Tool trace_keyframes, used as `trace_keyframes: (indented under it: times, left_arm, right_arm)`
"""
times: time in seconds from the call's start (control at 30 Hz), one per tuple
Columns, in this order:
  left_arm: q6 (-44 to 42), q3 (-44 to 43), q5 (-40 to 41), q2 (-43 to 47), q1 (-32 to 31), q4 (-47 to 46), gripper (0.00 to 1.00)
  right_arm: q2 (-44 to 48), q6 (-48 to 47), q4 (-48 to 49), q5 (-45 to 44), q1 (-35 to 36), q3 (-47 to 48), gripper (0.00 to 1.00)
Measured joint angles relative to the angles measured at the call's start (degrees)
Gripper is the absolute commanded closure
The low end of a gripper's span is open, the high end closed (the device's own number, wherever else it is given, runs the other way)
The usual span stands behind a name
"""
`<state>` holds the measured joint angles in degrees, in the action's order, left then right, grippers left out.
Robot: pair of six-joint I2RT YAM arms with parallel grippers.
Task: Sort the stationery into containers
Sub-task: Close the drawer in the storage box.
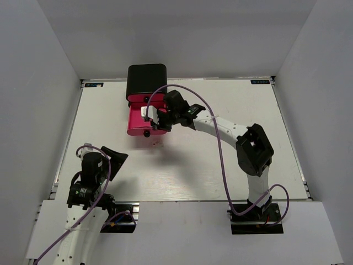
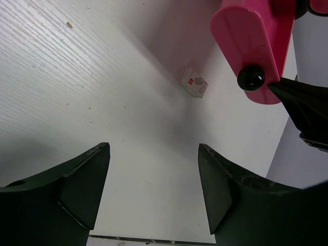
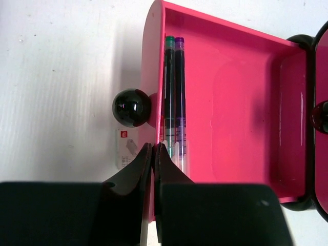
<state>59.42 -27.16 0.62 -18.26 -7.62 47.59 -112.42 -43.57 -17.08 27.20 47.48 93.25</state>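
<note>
A black box (image 1: 146,79) at the back of the table holds pink-red drawers. The lowest drawer (image 3: 230,97) is pulled far out, with a black knob (image 3: 131,107) on its front. Two thin pens (image 3: 174,97), green-topped and purple-topped, lie inside against the front wall. A small white eraser (image 3: 124,148) (image 2: 194,83) lies on the table just outside that wall, near the knob. My right gripper (image 3: 154,146) (image 1: 155,119) is shut, its tips right over the drawer's front wall. My left gripper (image 2: 154,149) (image 1: 113,157) hangs open and empty near the table's left front.
A second pink drawer (image 1: 148,101) sticks out a little above the open one; its knob (image 3: 321,116) shows at the right edge of the right wrist view. Grey walls enclose the white table (image 1: 220,165). A purple cable (image 1: 212,118) arches over the right arm.
</note>
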Motion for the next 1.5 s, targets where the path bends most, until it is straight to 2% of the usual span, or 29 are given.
trace_keyframes:
  times: [0.93,1.5]
  left_arm:
    - [0.0,-1.1,0.1,0.5,0.0,0.9,0.21]
    - [0.0,-1.1,0.3,0.5,0.0,0.9,0.21]
  right_arm:
    - [-3.0,0.1,6.4,-5.4,0.7,-0.8,1.0]
    - [-8.9,-0.6,14.0,-12.9,0.2,1.6,1.0]
